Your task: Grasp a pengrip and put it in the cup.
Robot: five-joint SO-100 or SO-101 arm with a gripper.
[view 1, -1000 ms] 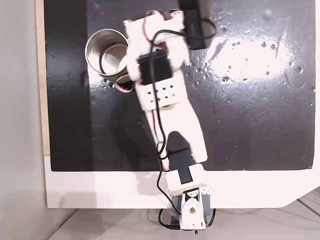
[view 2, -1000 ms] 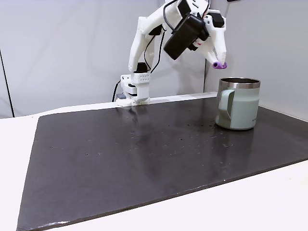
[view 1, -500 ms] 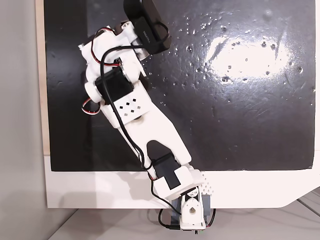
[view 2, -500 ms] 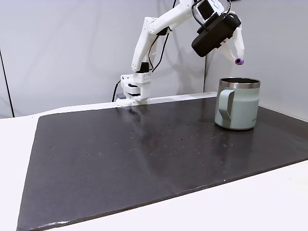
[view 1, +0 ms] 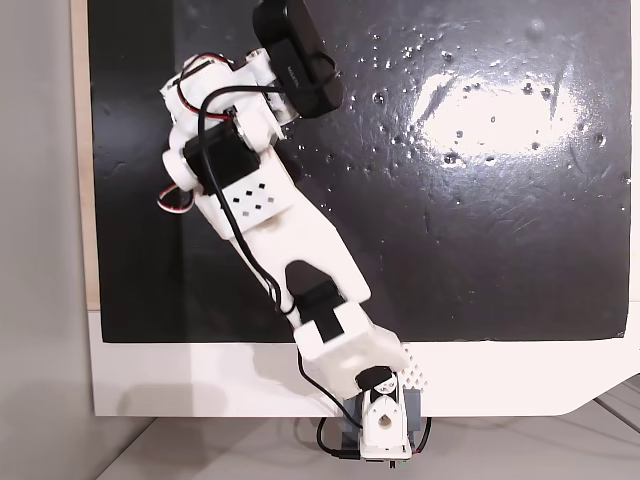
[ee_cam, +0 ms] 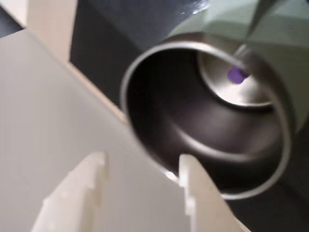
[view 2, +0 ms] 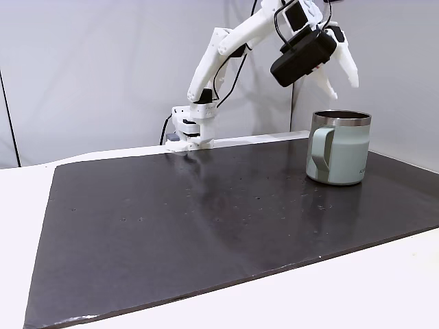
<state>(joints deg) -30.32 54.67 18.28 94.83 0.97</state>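
Gripper [view 2: 341,79] above cup [view 2: 339,149], fingers now spread and empty; half a second earlier, clamped on pengrip [ee_cam: 236,74], now lying on steel floor of cup. Dark mat [view 2: 206,219] on white table [view 2: 384,295]; grey wall behind.

White printed arm [view 1: 270,215] with black servos, black cables (some red) and perforated plate.

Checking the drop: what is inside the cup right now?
In the wrist view, the purple pengrip lies on the steel bottom of the cup. The near wall hides part of the floor. The gripper hangs open above.
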